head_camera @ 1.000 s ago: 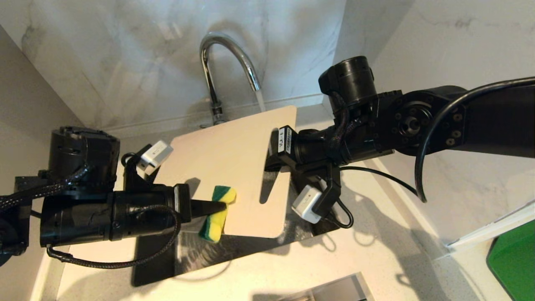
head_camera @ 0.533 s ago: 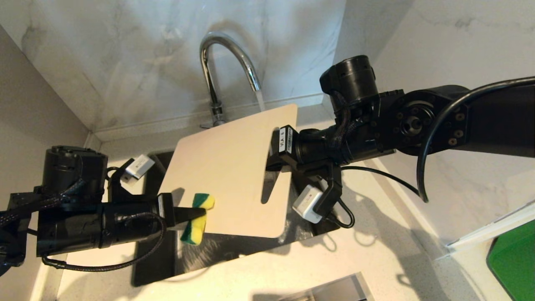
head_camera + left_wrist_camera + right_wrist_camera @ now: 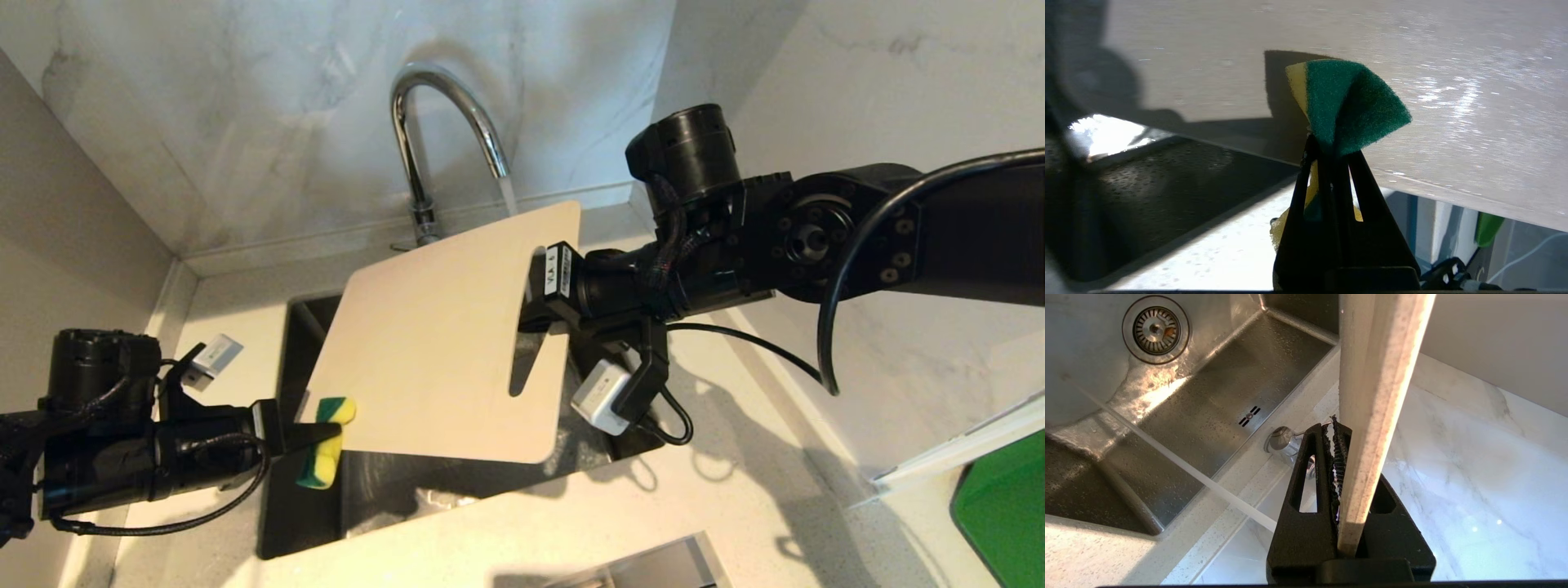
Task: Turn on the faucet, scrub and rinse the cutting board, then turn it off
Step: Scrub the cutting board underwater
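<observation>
While water runs from the faucet [image 3: 445,131], scrubbing is in hand: right gripper [image 3: 535,286] clamps the board [image 3: 441,335] over the sink [image 3: 286,506]; left gripper [image 3: 314,437] pinches the sponge [image 3: 325,441] across its middle. Next: press sponge onto the face.

Pale speckled desk [image 3: 735,490] running along marble walls, dark steel sink [image 3: 392,490] sitting sunk into it, chrome faucet [image 3: 424,147] standing at its back edge, green item [image 3: 1004,506] lying at the desk's right end
</observation>
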Controlling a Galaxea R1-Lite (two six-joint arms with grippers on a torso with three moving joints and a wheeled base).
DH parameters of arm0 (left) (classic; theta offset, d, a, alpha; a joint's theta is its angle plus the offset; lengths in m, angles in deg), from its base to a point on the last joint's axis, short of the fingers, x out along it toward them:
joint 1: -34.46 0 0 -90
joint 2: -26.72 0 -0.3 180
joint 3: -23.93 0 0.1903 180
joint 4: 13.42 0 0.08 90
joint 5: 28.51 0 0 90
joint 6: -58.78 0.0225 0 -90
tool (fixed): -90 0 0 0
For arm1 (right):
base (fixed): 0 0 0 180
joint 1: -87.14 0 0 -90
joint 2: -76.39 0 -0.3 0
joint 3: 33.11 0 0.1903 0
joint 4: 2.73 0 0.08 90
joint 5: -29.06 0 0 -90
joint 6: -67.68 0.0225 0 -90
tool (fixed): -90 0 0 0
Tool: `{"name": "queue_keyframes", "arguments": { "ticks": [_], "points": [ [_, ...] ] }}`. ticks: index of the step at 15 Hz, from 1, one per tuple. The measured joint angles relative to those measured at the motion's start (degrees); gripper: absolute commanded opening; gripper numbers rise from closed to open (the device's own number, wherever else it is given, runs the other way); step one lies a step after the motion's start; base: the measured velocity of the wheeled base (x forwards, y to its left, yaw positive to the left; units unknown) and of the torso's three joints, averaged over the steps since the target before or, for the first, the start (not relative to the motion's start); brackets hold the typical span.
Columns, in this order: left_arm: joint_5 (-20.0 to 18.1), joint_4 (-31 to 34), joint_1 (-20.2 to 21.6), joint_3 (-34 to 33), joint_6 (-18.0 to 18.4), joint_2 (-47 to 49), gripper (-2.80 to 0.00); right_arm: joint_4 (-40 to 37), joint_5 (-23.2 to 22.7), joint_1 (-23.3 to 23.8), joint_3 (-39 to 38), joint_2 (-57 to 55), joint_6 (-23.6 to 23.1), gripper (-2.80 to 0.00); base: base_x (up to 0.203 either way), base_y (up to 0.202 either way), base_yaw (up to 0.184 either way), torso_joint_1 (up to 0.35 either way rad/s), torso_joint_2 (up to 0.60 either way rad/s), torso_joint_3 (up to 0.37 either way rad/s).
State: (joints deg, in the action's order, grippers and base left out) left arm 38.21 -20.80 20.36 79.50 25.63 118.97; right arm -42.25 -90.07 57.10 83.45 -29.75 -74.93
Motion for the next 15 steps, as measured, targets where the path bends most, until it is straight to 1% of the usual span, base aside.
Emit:
{"name": "queue_keyframes", "arguments": {
  "ticks": [2, 4, 7, 9, 12, 15],
  "points": [
    [-0.43, -2.83, 2.88, -2.21, 1.66, 1.43, -2.80, -0.01, -0.09, 0.00, -0.13, 0.01, -0.04, -2.80, 0.000, 0.000, 0.000, 0.000, 0.00, 0.000],
    [-1.72, -4.73, 6.07, -3.45, 2.75, 3.13, -2.80, -0.02, -0.17, 0.00, -0.19, 0.02, -0.04, -2.80, 0.000, 0.000, 0.000, 0.000, 0.00, 0.000],
    [-4.35, -6.26, 11.94, -3.72, 4.68, 5.95, -2.80, 0.06, -0.28, 0.00, -0.20, 0.02, -0.06, -2.80, 0.000, 0.000, 0.000, 0.000, 0.00, 0.000],
    [-6.07, -6.62, 14.91, -3.18, 5.24, 7.28, -2.80, 0.06, -0.43, 0.00, -0.21, 0.05, -0.07, -2.80, 0.000, 0.000, 0.000, 0.000, 0.00, 0.000],
    [-6.91, -6.63, 17.18, -2.67, 5.27, 8.25, -2.80, 0.04, -0.50, 0.00, -0.54, 0.16, -0.09, -2.80, 0.000, 0.000, 0.000, 0.000, 0.00, 0.000],
    [-7.13, -6.43, 17.47, -2.30, 4.72, 6.83, -2.80, 0.06, -0.48, 0.00, -0.77, 0.40, -0.09, -2.80, 0.000, 0.000, 0.000, 0.000, 0.00, 0.000]
  ]
}}
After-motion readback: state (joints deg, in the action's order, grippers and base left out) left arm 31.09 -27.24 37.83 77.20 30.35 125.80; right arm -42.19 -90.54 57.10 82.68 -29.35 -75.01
